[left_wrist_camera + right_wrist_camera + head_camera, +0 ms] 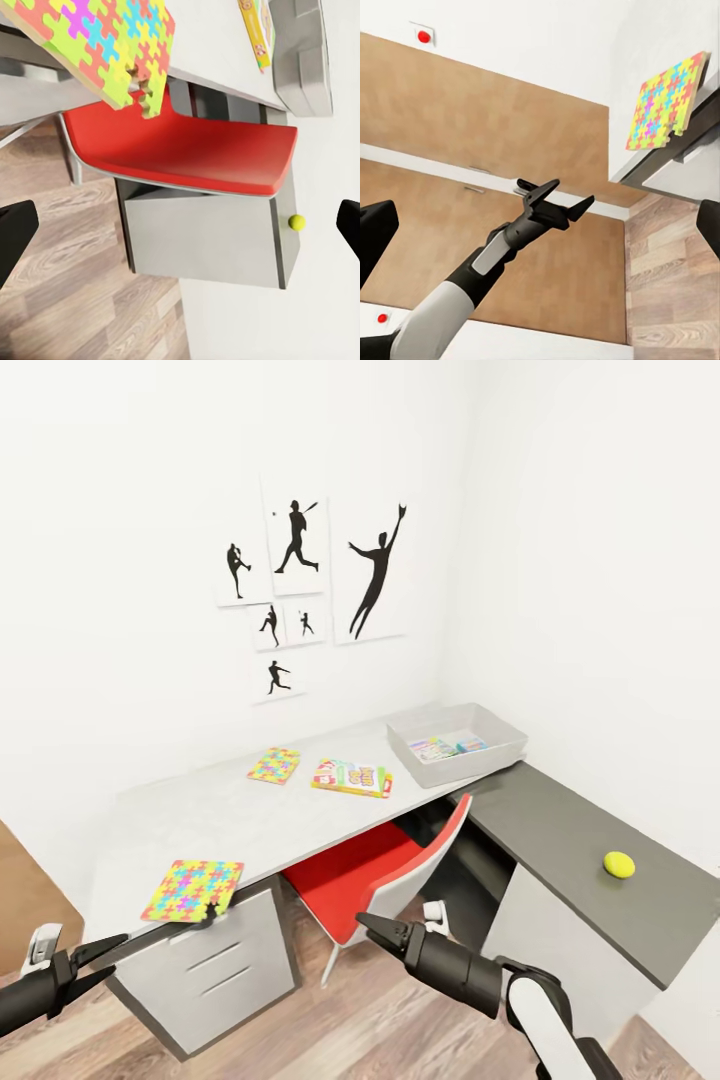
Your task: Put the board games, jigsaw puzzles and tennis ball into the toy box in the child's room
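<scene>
Both your grippers are low and in front of the desk, holding nothing. Left gripper (pixel 100 958) has its fingers spread apart, empty, just below the near corner of the table (pixel 200 815). Right gripper (pixel 372 930): I can't tell how its jaws stand from the head view; it points at the red chair (pixel 350 875), nothing in it.

Nearest toy is the jigsaw puzzle (pixel 192 889) at the front corner, overhanging the table edge a little. The overhang shows in the left wrist view too (pixel 105 45). That probably makes it the easiest grab: fingers can get under the free edge instead of scraping a thin flat square off the top.

Further back on the white top: second jigsaw (pixel 274 765), then a board game (pixel 351 777) just beside it, both lying flat and well apart from the near puzzle.

Tennis ball (pixel 619 864) sits alone on the lower dark section, to your right.

Toy box (pixel 500 745) is at the far corner against the wall, with a colourful flat item or two already inside; I can't tell which. My read: task is partway, four toys on the desk not yet in.
</scene>
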You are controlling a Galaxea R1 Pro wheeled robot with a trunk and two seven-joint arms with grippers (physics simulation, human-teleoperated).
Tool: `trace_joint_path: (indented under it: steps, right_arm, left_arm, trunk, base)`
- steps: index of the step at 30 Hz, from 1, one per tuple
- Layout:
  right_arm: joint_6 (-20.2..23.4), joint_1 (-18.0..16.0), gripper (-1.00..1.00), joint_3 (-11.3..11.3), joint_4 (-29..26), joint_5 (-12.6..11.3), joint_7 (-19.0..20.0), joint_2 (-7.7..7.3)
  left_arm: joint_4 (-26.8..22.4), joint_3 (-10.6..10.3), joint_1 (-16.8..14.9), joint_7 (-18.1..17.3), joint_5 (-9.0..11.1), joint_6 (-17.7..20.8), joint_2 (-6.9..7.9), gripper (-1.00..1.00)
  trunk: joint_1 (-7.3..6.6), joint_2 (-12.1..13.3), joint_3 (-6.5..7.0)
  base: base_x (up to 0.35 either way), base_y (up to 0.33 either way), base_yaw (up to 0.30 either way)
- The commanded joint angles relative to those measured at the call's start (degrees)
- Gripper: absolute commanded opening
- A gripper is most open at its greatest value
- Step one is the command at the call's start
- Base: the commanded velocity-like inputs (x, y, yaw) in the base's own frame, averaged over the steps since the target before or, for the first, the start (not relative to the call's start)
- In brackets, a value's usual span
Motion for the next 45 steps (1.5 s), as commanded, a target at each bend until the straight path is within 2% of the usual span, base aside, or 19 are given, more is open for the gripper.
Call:
trace_joint_path:
  steps: [1, 13, 22, 30, 45]
  right_arm:
    - [0.14, -0.06, 1.00, 0.02, -0.01, 0.00, 0.10, -0.02]
    - [0.03, -0.08, 1.00, 0.11, -0.01, 0.18, 0.06, 0.02]
    - [0.02, -0.08, 1.00, 0.12, -0.01, 0.21, 0.09, 0.02]
    - [0.01, -0.08, 1.00, 0.12, -0.01, 0.21, 0.10, 0.02]
    - [-0.03, -0.08, 1.00, 0.12, 0.13, 0.21, 0.10, 0.02]
  left_arm:
    - [0.01, 0.03, -0.05, -0.11, 0.13, 0.44, 0.01, 1.00]
    - [0.01, 0.19, -0.03, 0.02, 0.12, -0.44, -0.02, 1.00]
    - [0.01, 1.94, -0.05, 0.26, 0.16, -1.05, -0.27, 1.00]
    - [-0.21, 3.67, -0.05, 0.57, 0.13, -1.21, -2.20, 1.00]
    - [-0.67, 4.01, -0.04, 0.64, 0.08, -1.37, -3.09, 1.00]
  trunk:
    - [0.03, -0.10, -0.11]
    - [0.03, -0.10, -0.11]
    - [0.03, -0.10, -0.11]
    - [0.03, -0.10, -0.11]
    - [0.03, -0.10, -0.11]
  base:
    - [0.000, -0.068, 0.000]
    - [0.000, -0.144, 0.000]
    - [0.000, -0.023, 0.000]
    - [0.000, -0.002, 0.000]
    - [0.000, 0.000, 0.000]
